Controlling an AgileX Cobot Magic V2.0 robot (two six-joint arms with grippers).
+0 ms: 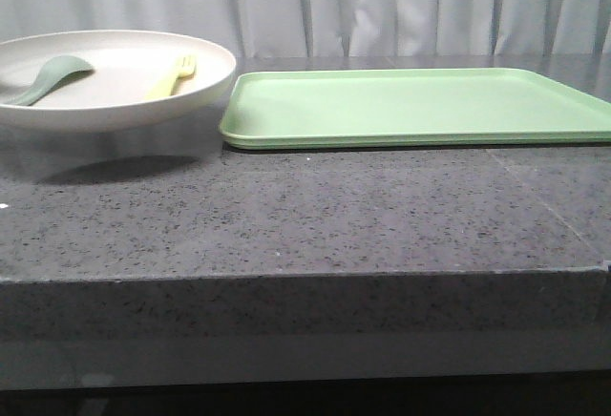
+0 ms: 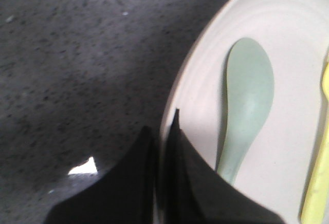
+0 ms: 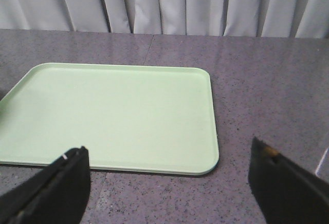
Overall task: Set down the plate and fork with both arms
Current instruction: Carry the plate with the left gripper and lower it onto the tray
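Speckled grey stone desk (image 1: 286, 235); left hand (image 2: 163, 131) pinches the matte round plate (image 1: 124, 92) rim; right hand (image 3: 169, 183) spread wide above the flat green tray (image 3: 113, 116).

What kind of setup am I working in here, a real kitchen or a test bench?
Likely a staged test bench: a speckled dark stone counter backed by plain grey curtains, holding only a plate with a spoon and fork on it, and a green tray.

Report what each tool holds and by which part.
Left tool pinches the plate by its rim; right tool is open, holding nothing.
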